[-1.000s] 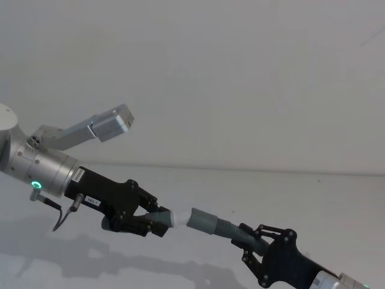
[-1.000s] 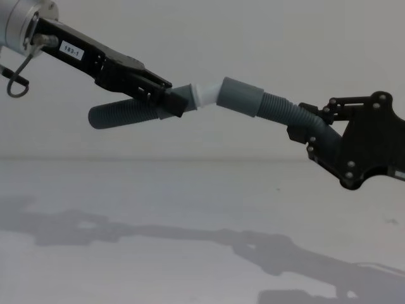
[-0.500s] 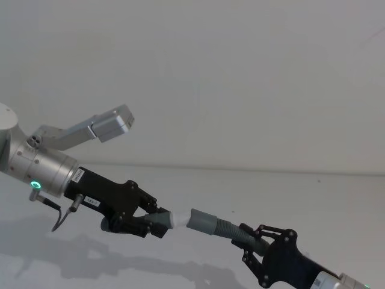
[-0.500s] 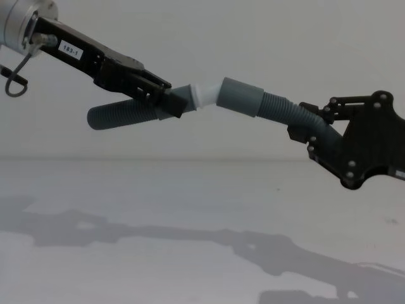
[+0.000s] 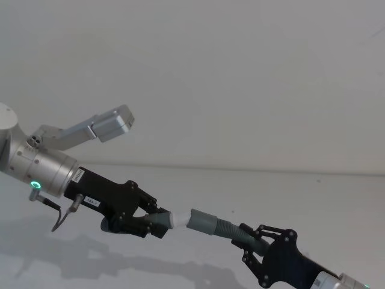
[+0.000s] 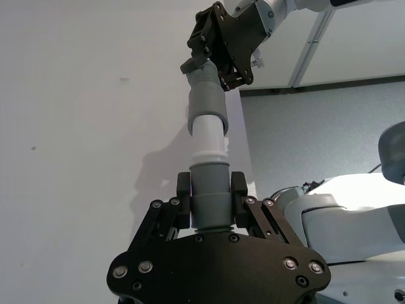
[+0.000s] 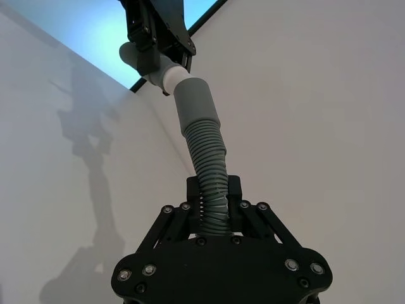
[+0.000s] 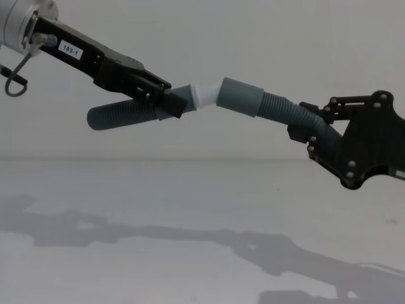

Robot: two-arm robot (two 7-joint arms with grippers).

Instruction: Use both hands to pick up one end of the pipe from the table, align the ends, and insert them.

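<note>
- Above the table (image 8: 190,209), both hose pieces are hanging in mid-air; I am logging pick-up as done on both sides.
- Left gripper (image 8: 166,101): I am seeing its fingers clamped on the grey collar just behind the white spigot (image 8: 204,95), with the ribbed hose piece (image 8: 120,115) trailing back beneath the gripper body. The left wrist view is showing the same grip, pads (image 6: 183,201) pressing either side of the collar.
- Right gripper (image 8: 316,130): I am seeing it closed around the curved ribbed hose (image 8: 288,113), well back from the socket cuff (image 8: 240,96).
- Alignment: I am judging this mostly done. The two pieces are meeting at a shallow angle in the chest view, so the axes are not yet fully in line.
- Insertion: the spigot tip is sitting at the cuff mouth, possibly just inside. A long stretch of white is showing outside the cuff, so I am judging the push home as largely left to do.
- Containers: the cuff is the sole receptacle; at most it is holding the spigot's tip.
</note>
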